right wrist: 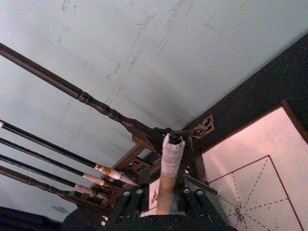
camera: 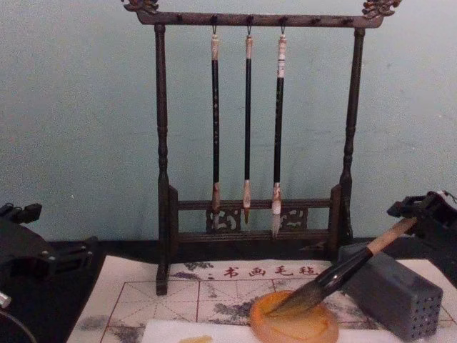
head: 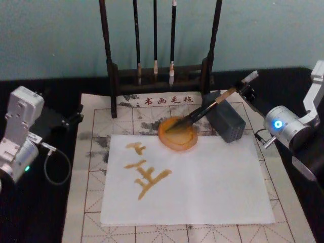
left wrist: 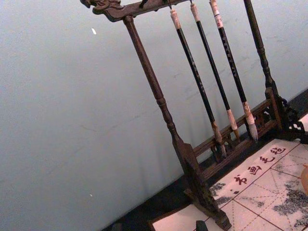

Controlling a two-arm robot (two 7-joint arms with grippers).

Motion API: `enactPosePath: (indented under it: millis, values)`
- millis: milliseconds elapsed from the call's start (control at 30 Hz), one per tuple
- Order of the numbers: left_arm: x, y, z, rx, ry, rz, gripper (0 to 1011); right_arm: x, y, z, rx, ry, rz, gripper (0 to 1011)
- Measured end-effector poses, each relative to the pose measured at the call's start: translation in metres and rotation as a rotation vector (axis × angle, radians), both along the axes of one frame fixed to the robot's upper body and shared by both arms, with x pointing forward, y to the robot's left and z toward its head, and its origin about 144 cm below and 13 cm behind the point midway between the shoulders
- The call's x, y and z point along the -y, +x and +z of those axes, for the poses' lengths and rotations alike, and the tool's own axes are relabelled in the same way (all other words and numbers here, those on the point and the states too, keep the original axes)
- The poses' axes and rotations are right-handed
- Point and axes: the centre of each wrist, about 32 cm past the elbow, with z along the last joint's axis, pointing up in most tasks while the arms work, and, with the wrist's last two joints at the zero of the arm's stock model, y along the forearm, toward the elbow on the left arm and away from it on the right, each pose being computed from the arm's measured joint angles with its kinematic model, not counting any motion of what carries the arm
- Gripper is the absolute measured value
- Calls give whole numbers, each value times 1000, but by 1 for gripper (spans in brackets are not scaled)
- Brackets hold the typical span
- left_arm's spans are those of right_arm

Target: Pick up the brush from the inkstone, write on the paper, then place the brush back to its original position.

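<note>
Thick tan-handled calligraphy brush [head: 207, 109]: bristles in round amber inkstone dish [head: 174, 148] toward table's [head: 288, 76] far edge, handle propped on grey block [head: 228, 124]. Right hand [head: 247, 86] brackets its capped end, left hand [head: 61, 121] sits at left edge; cannot tell the right's grip, the left is open and empty.

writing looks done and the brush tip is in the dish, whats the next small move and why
Probably close the right gripper on the brush handle: though the paper already carries strokes, the brush has its bristles in the inkstone and its handle over the grey block; the left gripper sits parked at left.
</note>
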Motion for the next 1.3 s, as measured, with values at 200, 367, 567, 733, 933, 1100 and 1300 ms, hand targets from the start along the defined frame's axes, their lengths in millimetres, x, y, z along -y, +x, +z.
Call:
enactPosePath:
  millis: [200, 367, 567, 733, 933, 1100, 1300]
  values:
    - [0, 0, 0, 0, 0, 0, 1001, 0, 0, 0, 0, 0, 0, 208]
    - [0, 0, 0, 0, 0, 0, 1001, 0, 0, 0, 0, 0, 0, 185]
    - [0, 0, 0, 0, 0, 0, 1001, 0, 0, 0, 0, 0, 0, 185]
    - [0, 0, 0, 0, 0, 0, 1001, 0, 0, 0, 0, 0, 0, 185]
    - [0, 0, 0, 0, 0, 0, 1001, 1, -1, 1, 22, 4, 2, 185]
    - [0, 0, 0, 0, 0, 0, 1001, 1, -2, 4, 53, 3, 9, 185]
    - [0, 0, 0, 0, 0, 0, 1001, 0, -3, 7, 96, -10, 24, 185]
